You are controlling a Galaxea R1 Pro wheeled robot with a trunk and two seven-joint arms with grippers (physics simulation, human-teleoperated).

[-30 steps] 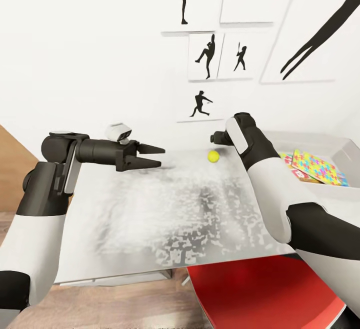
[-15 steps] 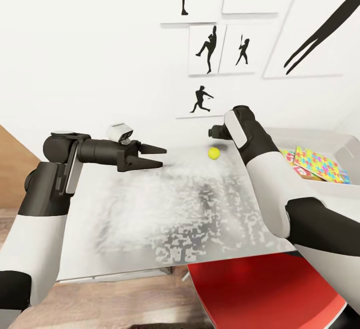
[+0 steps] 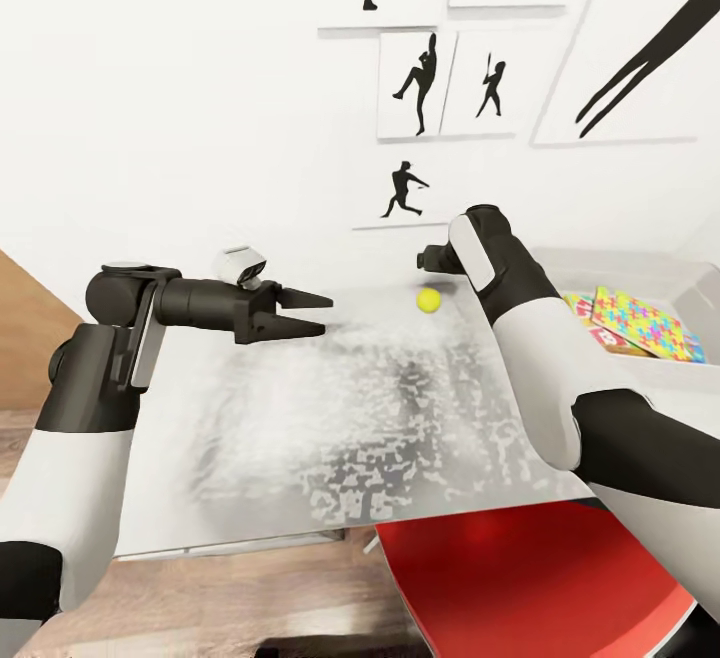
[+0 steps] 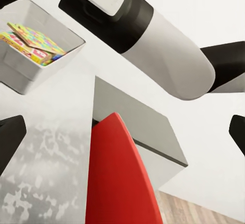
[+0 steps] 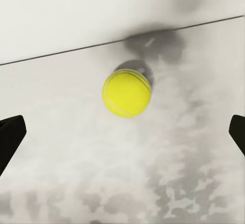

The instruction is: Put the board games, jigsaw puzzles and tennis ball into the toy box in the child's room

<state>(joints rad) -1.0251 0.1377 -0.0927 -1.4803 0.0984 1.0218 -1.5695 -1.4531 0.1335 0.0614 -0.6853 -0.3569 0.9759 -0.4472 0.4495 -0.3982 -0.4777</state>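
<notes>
Looking down from the head view, a grey speckled table (image 3: 300, 418) sits against a white wall, and a yellow tennis ball (image 3: 428, 299) rests near its far edge. The left gripper (image 3: 310, 313) hangs over the table's left side, its two dark fingers spread apart with nothing between them. The right arm (image 3: 520, 308) reaches toward the ball, but its gripper is hidden behind the wrist, so I cannot tell how it stands from here. A white toy box (image 3: 690, 288) sits on the table at the right, with a bright jigsaw puzzle (image 3: 645, 323) lying inside it (lots of little colors). A red chair (image 3: 530, 588) stands close by the near edge. The left wrist view looks across at the toy box (image 4: 30, 71), the red chair (image 4: 120, 178) and the right arm (image 4: 153, 35). From the right wrist view, the tennis ball (image 5: 126, 93) lies on the table (image 5: 76, 183), well ahead of the fingertips (image 5: 9, 137), which sit wide apart and hold nothing.
</notes>
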